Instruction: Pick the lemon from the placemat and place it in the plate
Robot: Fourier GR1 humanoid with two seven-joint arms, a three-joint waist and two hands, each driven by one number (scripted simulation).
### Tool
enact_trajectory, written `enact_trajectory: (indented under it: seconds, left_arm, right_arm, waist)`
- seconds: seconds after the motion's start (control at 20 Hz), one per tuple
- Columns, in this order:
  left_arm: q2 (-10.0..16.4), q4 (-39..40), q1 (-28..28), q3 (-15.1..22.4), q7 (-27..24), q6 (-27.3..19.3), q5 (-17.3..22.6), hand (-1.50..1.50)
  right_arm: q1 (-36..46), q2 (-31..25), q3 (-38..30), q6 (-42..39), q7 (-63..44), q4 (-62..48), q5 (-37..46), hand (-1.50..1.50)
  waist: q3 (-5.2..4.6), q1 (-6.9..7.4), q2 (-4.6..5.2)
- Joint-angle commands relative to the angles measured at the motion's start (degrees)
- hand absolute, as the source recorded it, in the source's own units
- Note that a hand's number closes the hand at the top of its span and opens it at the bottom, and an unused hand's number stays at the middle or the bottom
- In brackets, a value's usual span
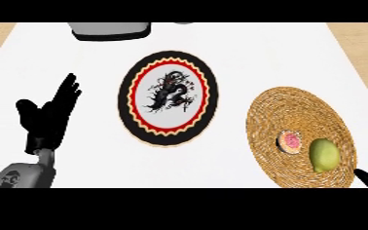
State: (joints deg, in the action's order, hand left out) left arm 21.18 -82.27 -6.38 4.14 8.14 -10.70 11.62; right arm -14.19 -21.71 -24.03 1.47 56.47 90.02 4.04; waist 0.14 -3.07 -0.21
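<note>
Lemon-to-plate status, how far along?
Done: nothing; the yellow-green lemon sits on the round woven placemat, apart from the round dragon-patterned plate. In hand: nothing; left robot hand rests open at left, right robot hand barely shows, lower right. Left: grasp, carry, place.

White counter [273,53] carries a plate [130,97], a woven placemat [287,109], a grey object [108,29].

Lemon [324,155] on woven placemat [287,107], beside possibly a cut fruit [290,141]
</note>
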Motion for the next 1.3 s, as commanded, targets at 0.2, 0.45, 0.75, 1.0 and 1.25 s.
enact_trajectory:
  seconds: [0.2, 0.45, 0.75, 1.0, 1.25]
  left_arm:
    - [0.2, 1.6, -1.4, -0.8, -1.6, 4.1, 0.5, 0.0]
    - [-2.8, 0.0, -0.9, 0.8, 0.0, 2.1, -2.1, 0.0]
    - [-3.5, 4.4, -3.0, -0.4, -1.6, 4.2, -2.4, 0.0]
    - [-3.3, 1.9, -1.3, -1.0, -1.3, 4.2, -3.4, 0.0]
    - [-5.5, 0.6, -1.0, -0.2, 0.6, 2.9, -5.2, 0.0]
  right_arm:
    - [-6.5, 2.1, -3.7, 9.6, 13.0, -10.2, 11.8, -1.5]
    - [-12.4, 6.0, -1.8, 10.7, 3.0, 5.6, 17.5, -1.5]
    - [-15.6, 7.5, 0.1, 12.2, -4.3, 6.0, 28.4, -1.5]
    - [-14.8, 10.4, 1.8, 15.6, -12.8, 8.9, 38.7, -1.5]
    - [-13.1, 12.4, 4.5, 14.6, -21.6, 12.1, 48.4, -1.5]
  waist:
    - [-0.1, 2.8, 0.22]
    - [-0.16, 2.77, 0.16]
    - [-0.18, 2.72, 0.29]
    - [-0.16, 3.08, 0.22]
    - [-0.15, 3.0, 0.21]
